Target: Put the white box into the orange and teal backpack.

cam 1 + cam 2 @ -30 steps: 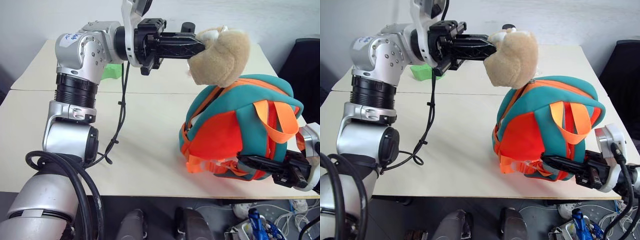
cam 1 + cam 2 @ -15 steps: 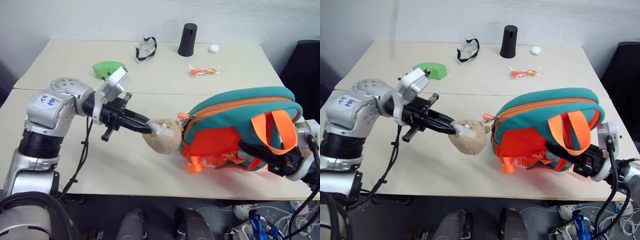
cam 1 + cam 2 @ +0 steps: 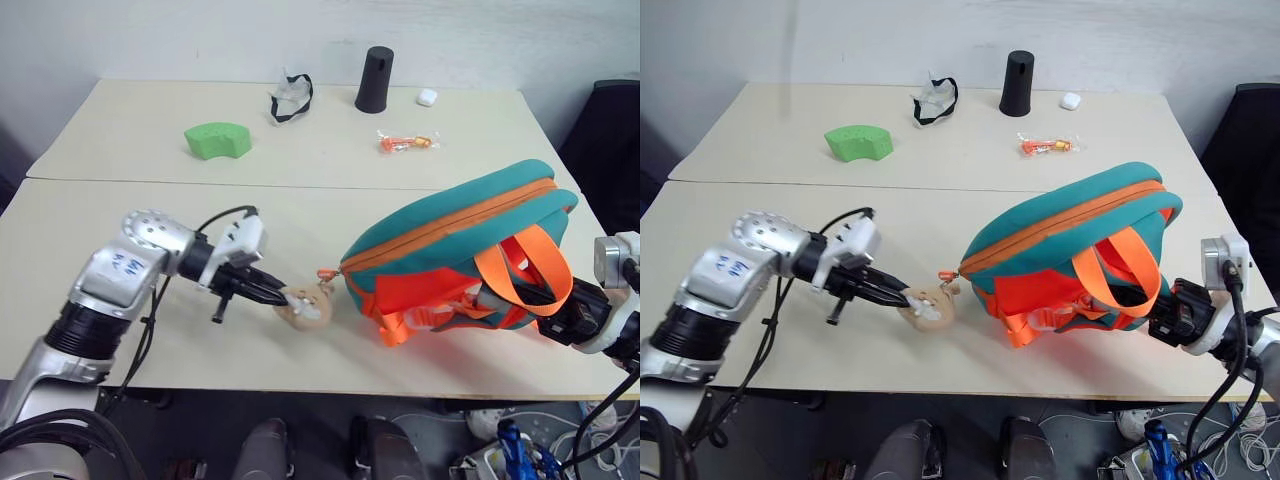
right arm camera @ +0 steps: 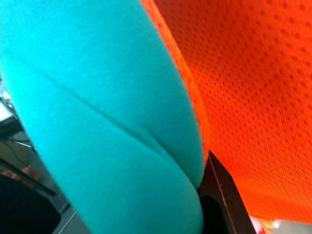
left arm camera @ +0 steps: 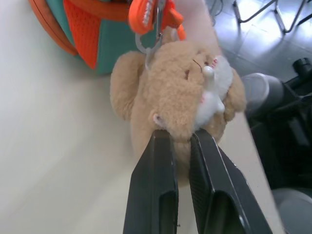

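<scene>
Orange and teal backpack lies on its side at the desk's near right, soft and floppy; left gripper fingers clamped on its tan plush toy, right gripper fingers closed on its fabric edge; best held by firmer strap or zipper trim.

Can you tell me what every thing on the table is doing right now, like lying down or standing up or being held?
orange and teal backpack: lying tipped on the table, zipper closed.
plush toy: clipped to the backpack's zipper, pinched by the left gripper.
right gripper: shut on the backpack's far end.
black cup: standing upside down.
green sponge: lying flat.
orange wrapper: lying flat.
small white object: resting on the table.
</scene>
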